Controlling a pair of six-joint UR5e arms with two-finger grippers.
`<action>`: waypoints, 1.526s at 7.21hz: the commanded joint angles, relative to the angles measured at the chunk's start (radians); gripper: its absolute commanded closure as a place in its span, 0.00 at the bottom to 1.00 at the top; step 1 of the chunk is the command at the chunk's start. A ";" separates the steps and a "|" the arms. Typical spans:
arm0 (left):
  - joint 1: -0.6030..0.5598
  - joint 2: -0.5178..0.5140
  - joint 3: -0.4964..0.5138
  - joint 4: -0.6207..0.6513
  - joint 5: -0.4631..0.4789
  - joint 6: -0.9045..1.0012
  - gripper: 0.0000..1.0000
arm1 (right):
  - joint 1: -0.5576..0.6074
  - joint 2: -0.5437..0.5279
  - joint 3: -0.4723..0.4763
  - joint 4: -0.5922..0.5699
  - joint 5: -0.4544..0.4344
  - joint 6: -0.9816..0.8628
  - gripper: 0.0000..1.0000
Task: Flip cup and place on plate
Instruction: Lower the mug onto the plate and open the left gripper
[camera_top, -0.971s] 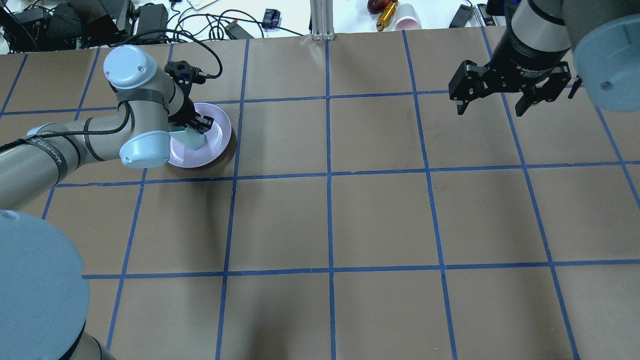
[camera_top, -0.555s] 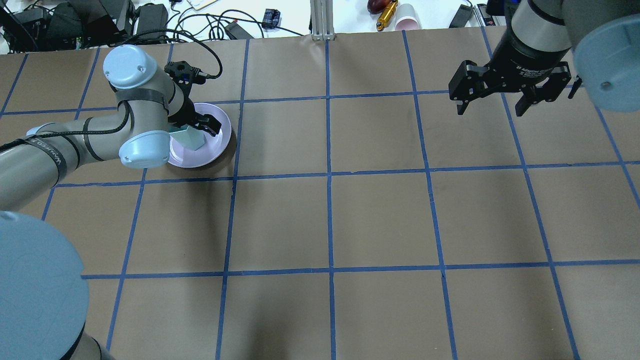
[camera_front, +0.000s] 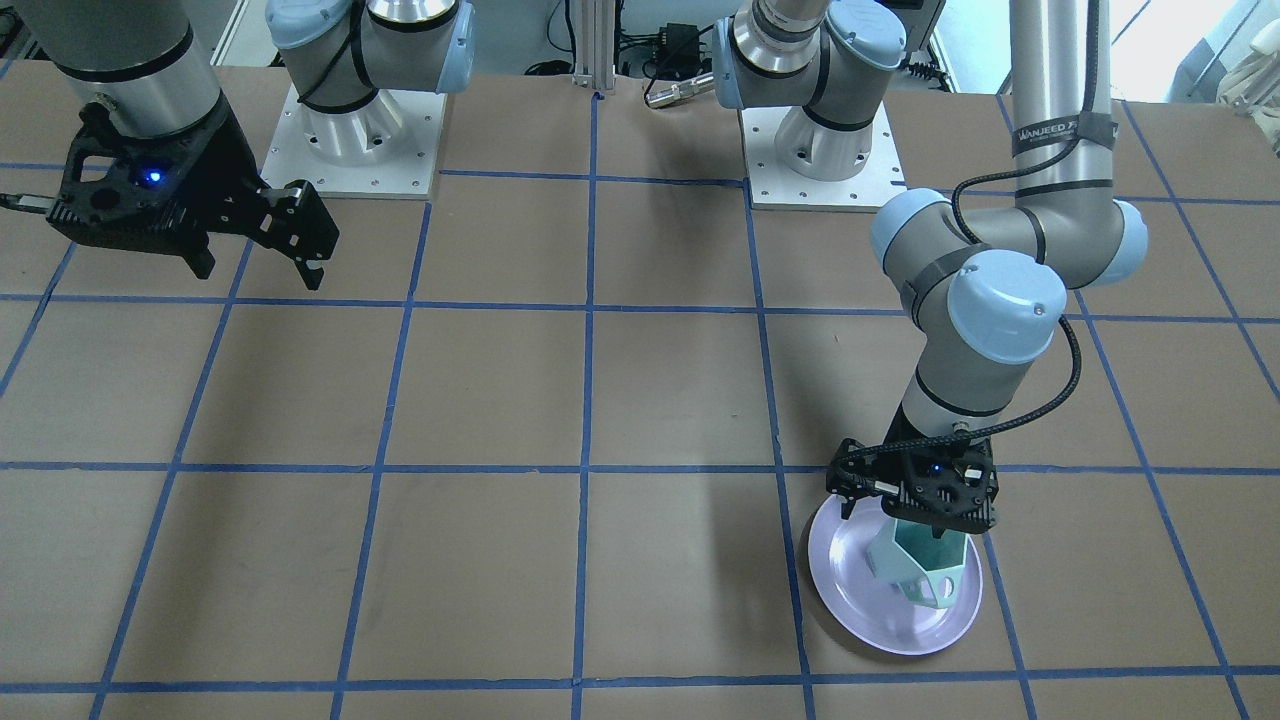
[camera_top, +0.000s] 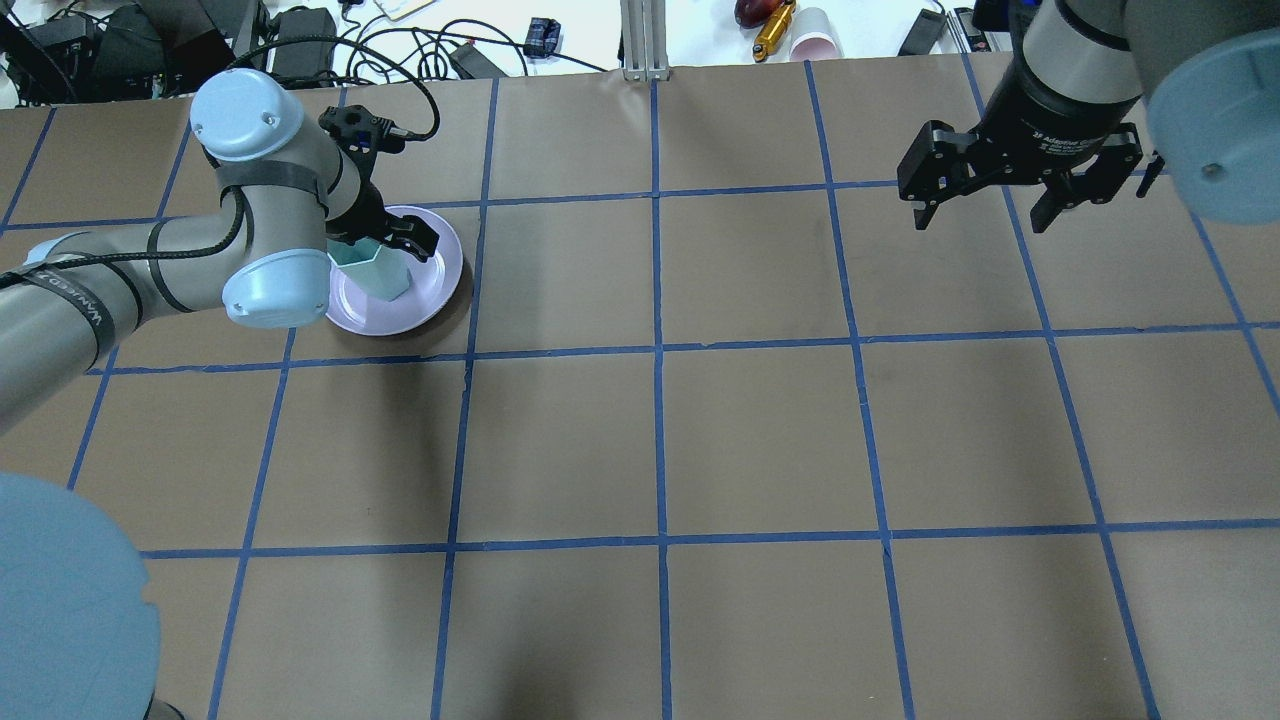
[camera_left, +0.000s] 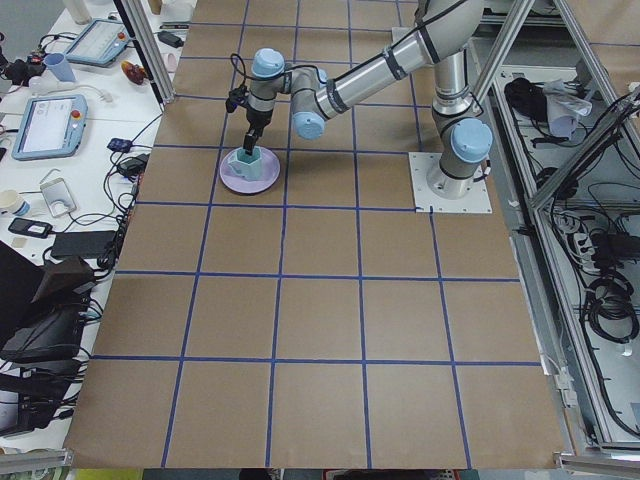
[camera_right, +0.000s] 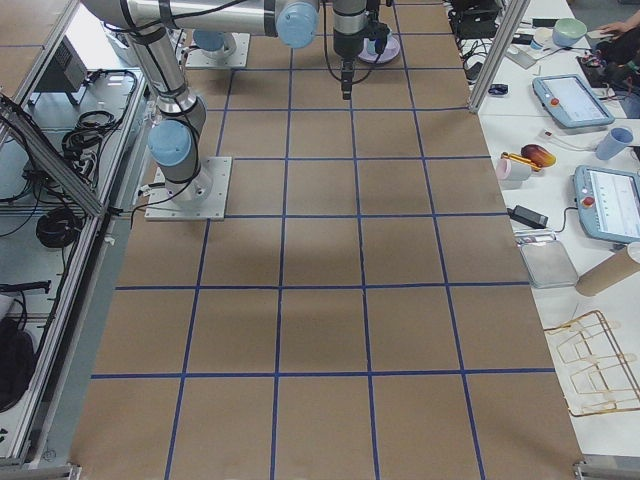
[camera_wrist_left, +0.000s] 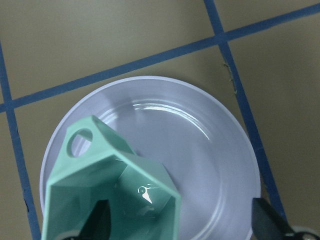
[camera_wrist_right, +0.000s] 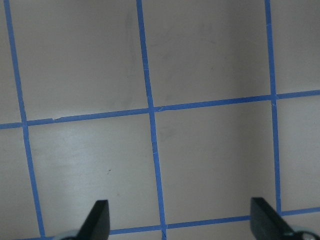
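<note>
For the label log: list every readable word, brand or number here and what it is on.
"WANJEED": on the black strap around the left arm.
White print on the body of the right gripper: too small to read.
The cup and the plate show no text.

My arms (camera_front: 120, 40) are silver-grey tubes, jointed with rounded pale blue caps (camera_front: 1003, 305), and each stands on a square metal base plate (camera_front: 880, 190) dotted with screws. My left arm (camera_front: 1060, 70) wears black bands (camera_front: 1052, 187) and the white lettering WANJEED (camera_front: 1050, 128), and a black braided cable (camera_front: 1079, 372) loops down beside it. My fingers (camera_front: 300, 225) are black and blocky, hung from chunky black bodies (camera_front: 130, 205), the right one lit by one small blue light (camera_front: 152, 177).
</note>
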 joint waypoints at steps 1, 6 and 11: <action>0.003 0.054 0.033 -0.124 0.003 -0.075 0.00 | 0.000 0.000 0.000 0.000 0.000 0.000 0.00; -0.038 0.122 0.277 -0.540 -0.009 -0.288 0.00 | 0.000 0.000 0.000 0.000 0.002 0.000 0.00; -0.066 0.267 0.307 -0.765 -0.011 -0.302 0.00 | 0.000 0.002 0.000 0.000 0.002 0.000 0.00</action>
